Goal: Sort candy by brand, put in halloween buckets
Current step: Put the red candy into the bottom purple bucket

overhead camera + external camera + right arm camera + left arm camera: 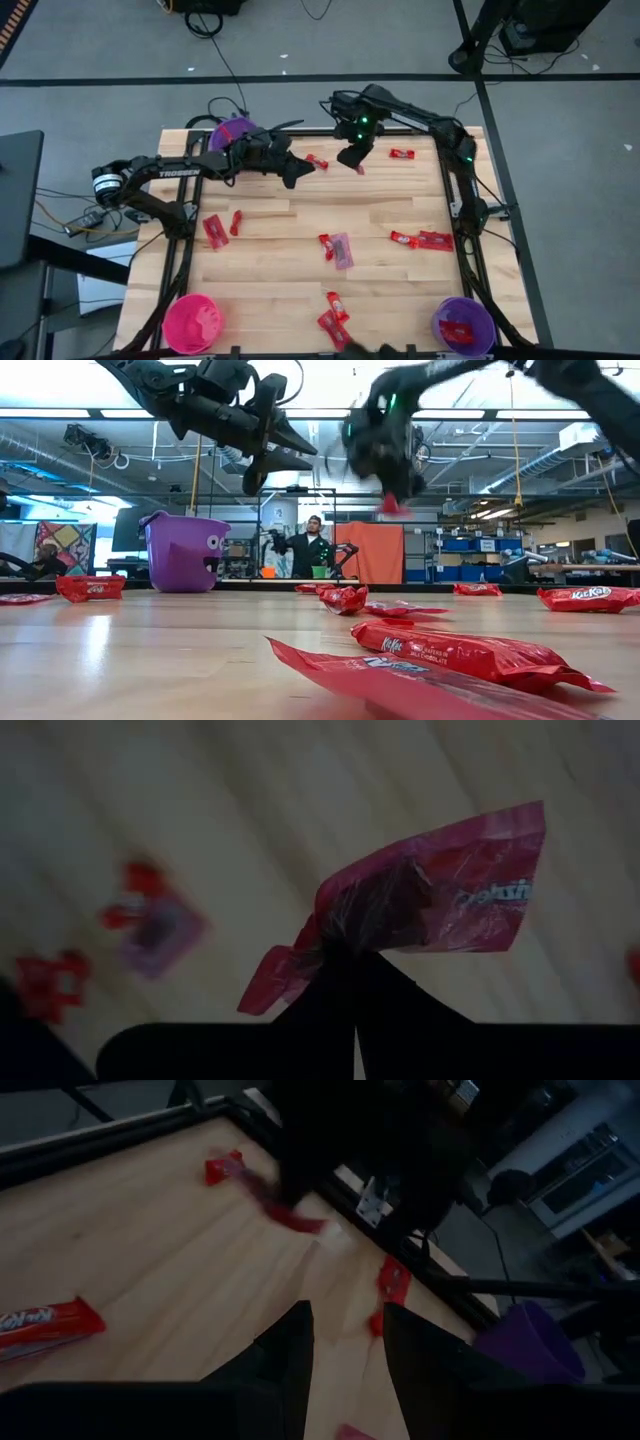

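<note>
Right end effector (355, 952) clamps pink packet (440, 900) | left end effector (345, 1335) narrowly parted | purple bucket (463, 322): red bars

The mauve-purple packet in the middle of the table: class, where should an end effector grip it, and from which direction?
The mauve-purple packet lies flat on the bare wooden table, its long axis running roughly up the picture, with a red candy close on its left. Probably best to come straight down from above and pinch across its narrow width near the lower end, away from that neighbour.

Bare table (280, 225) lies between scattered red bars (214, 231).
</note>
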